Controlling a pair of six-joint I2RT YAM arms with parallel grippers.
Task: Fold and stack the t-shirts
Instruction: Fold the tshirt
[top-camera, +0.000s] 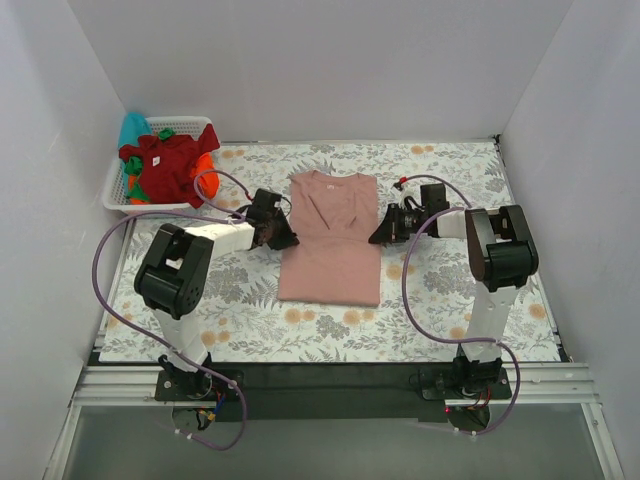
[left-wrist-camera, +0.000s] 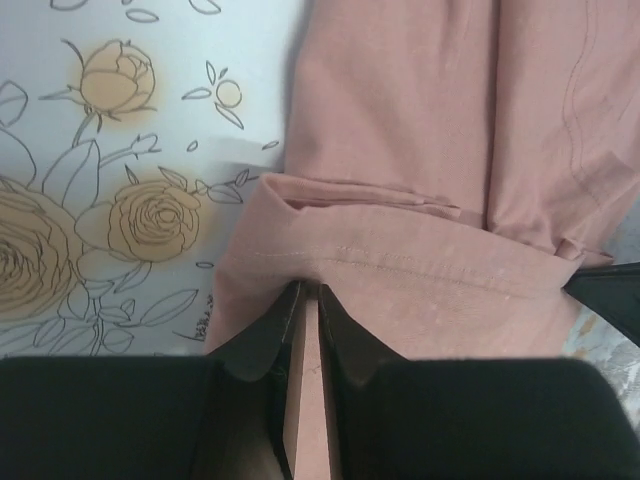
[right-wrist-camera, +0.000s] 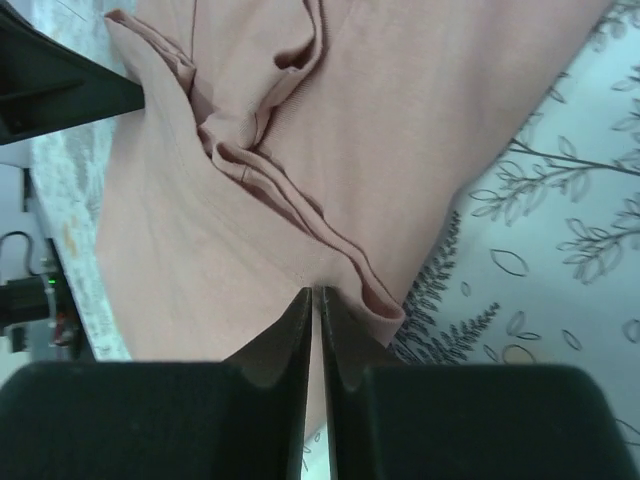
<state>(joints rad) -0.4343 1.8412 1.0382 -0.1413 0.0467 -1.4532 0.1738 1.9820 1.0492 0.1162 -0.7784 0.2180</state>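
Note:
The dusty-pink t-shirt (top-camera: 332, 240) lies on the floral cloth at the table's middle, sleeves folded in, a long narrow shape. My left gripper (top-camera: 283, 236) is nearly shut on the pink shirt's left edge; in the left wrist view the pink fabric (left-wrist-camera: 420, 150) is between the narrow jaws of the left gripper (left-wrist-camera: 308, 292). My right gripper (top-camera: 382, 232) is shut on the shirt's right edge; in the right wrist view the fabric (right-wrist-camera: 330, 130) runs between the jaws of the right gripper (right-wrist-camera: 311, 294). A dark red shirt (top-camera: 165, 165), an orange one (top-camera: 205, 165) and a teal one (top-camera: 133, 127) are heaped in the basket.
The white slatted basket (top-camera: 112, 196) stands at the back left corner. The floral table cloth (top-camera: 450, 300) covers the table. Purple cables loop beside both arms. White walls close in on left, back and right.

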